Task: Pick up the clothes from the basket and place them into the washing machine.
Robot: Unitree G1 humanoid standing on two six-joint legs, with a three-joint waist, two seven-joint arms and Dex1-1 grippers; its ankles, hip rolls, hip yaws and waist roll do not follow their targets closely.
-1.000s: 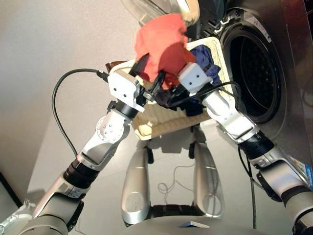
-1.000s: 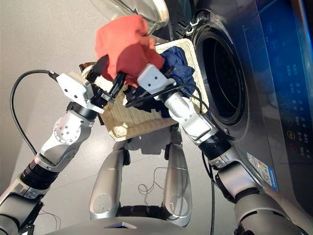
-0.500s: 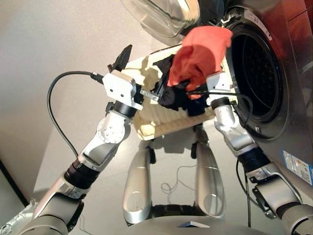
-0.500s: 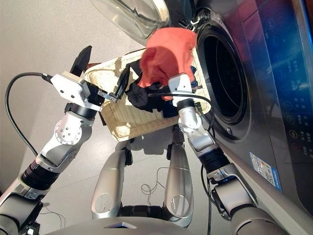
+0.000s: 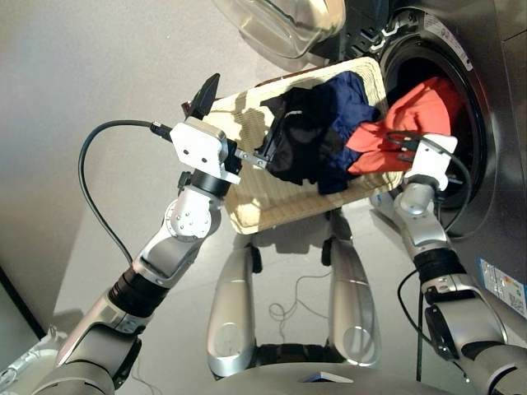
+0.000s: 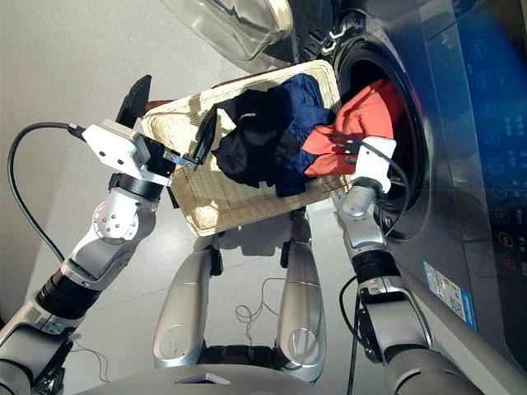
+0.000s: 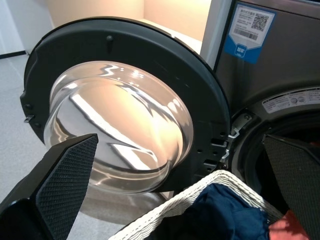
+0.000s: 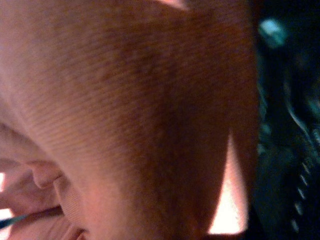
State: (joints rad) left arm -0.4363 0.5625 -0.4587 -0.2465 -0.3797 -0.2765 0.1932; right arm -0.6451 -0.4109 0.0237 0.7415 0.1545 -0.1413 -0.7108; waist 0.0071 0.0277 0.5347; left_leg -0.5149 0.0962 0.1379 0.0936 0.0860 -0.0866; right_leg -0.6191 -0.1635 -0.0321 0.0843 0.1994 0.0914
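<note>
A humanoid robot stands at the washing machine (image 5: pixel 494 49), its round glass door (image 7: pixel 120 125) swung open beside the drum mouth. The right gripper (image 6: pixel 350 146) reaches into the mouth of the drum with the coral garment (image 5: pixel 403 123) bunched over it — the red-orange cloth lies half inside the opening and half across the near corner of the basket (image 5: pixel 247 216). Cloth fills the right wrist view and covers the fingers, so whether they are clamped on the fabric cannot be told.

The left gripper (image 5: pixel 239 123) hangs over the far end of the basket with its two black fingers (image 7: pixel 65 185) spread wide and nothing between them; one finger points away past the rim, the other dips toward the black garment (image 5: pixel 300 148) without clearly touching it.

The black garment lies crumpled in the middle of the wicker tray, the navy garment (image 5: pixel 350 99) just beside it toward the machine — the two overlap, and the coral cloth touches the navy one's edge.
</note>
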